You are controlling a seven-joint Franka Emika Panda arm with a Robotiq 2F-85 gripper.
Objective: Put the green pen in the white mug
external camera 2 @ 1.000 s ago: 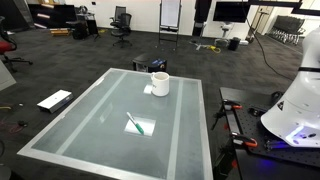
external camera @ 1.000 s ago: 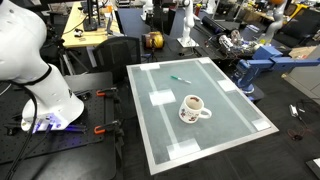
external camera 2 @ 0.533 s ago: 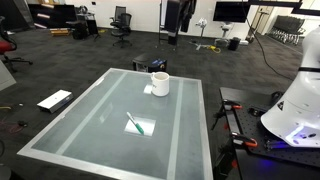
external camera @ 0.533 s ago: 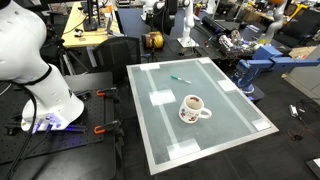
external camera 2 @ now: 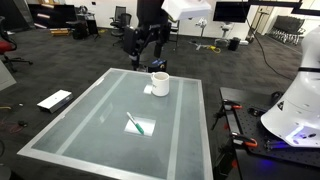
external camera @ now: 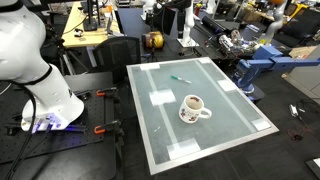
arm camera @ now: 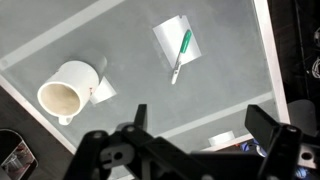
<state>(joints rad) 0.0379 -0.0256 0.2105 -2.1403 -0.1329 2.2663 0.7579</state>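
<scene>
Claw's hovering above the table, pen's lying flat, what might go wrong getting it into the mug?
1. The green pen is thin and lies flat on the table, so the open claw may scrape the surface or nudge the pen away.
2. The white mug is squat; a badly angled drop may let the pen bounce out.

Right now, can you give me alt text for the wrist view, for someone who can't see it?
Looking down on a grey table, the pen lies across a white reflection at upper right. The mug stands upright at left, well apart from it. The pincer, open and empty, fills the bottom edge.
</scene>
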